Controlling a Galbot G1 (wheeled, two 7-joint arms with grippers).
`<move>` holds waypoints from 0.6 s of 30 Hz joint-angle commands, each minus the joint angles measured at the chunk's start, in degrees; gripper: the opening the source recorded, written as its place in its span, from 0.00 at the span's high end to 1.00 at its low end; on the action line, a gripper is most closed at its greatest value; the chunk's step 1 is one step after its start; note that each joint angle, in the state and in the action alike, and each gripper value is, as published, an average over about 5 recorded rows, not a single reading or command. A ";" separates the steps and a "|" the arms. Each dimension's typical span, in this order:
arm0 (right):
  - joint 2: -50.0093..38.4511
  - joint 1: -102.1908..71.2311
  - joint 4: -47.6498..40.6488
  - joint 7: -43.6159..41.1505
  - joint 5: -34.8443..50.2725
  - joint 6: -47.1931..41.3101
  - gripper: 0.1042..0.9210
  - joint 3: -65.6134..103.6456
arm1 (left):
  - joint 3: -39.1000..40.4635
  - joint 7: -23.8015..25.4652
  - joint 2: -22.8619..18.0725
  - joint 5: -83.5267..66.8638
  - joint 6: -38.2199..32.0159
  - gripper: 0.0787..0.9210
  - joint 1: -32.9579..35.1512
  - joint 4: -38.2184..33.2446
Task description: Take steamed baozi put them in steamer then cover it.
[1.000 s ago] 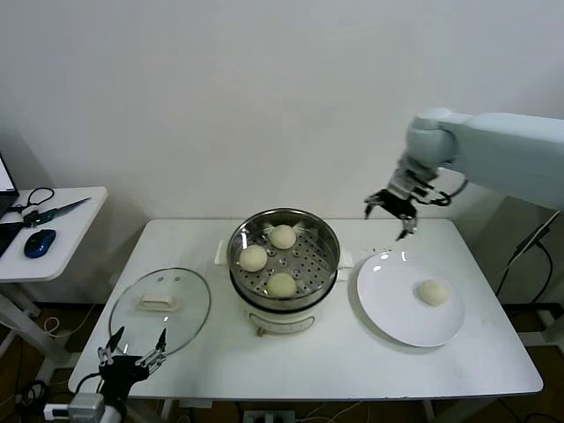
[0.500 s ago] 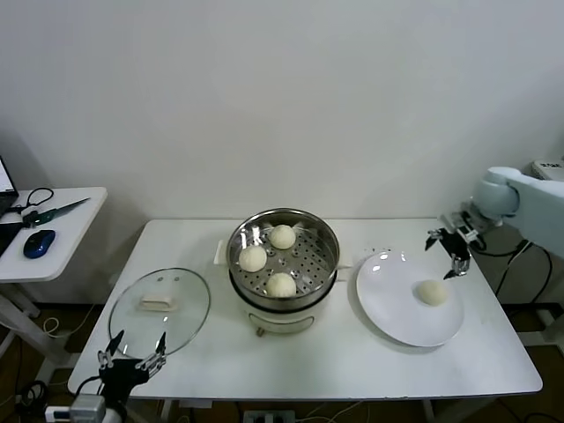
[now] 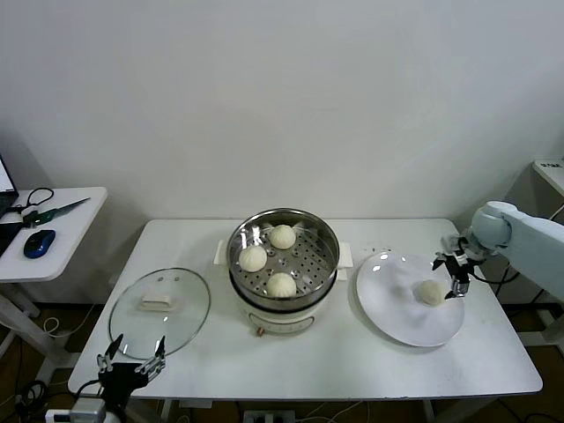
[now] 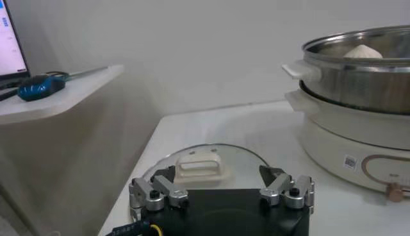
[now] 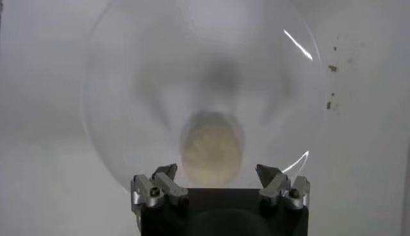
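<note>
Three baozi (image 3: pixel 281 284) in steamer (image 3: pixel 284 264) at center, fourth bun (image 3: pixel 430 292) on plate (image 3: pixel 388 300), right gripper (image 3: pixel 451 269) wide open and empty above it, left gripper (image 3: pixel 132 360) open, lower left.

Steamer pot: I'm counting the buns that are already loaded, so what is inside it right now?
Inside the steamer, three baozi sit on the perforated tray, uncovered. Whatever lies beneath the tray is hidden. A fourth baozi remains on the plate.

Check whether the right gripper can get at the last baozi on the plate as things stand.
Probably yes: the right gripper hangs open just above the baozi, which lies alone on the plate, nothing between them.
</note>
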 commanded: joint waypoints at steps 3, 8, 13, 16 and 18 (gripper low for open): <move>3.24 -6.44 -4.53 0.83 -2.19 -1.35 0.12 5.91 | 0.09 -0.01 -0.05 0.10 -0.05 0.12 -0.03 0.17; 4.14 -6.73 -5.56 1.09 -3.01 -1.50 0.14 6.14 | -0.12 0.00 0.02 0.03 -0.07 0.12 0.05 0.13; 4.30 -6.64 -5.54 0.97 -3.02 -1.56 0.20 6.36 | -0.24 -0.01 0.10 -0.07 -0.09 0.12 0.00 0.13; 3.62 -5.38 -4.23 0.67 -2.27 -1.76 0.24 5.37 | -0.23 -0.03 0.09 -0.08 -0.10 0.12 0.01 0.11; 2.72 -3.19 -2.68 0.31 -0.67 -2.04 0.26 3.33 | -0.23 -0.03 0.10 -0.09 -0.08 0.12 0.00 0.02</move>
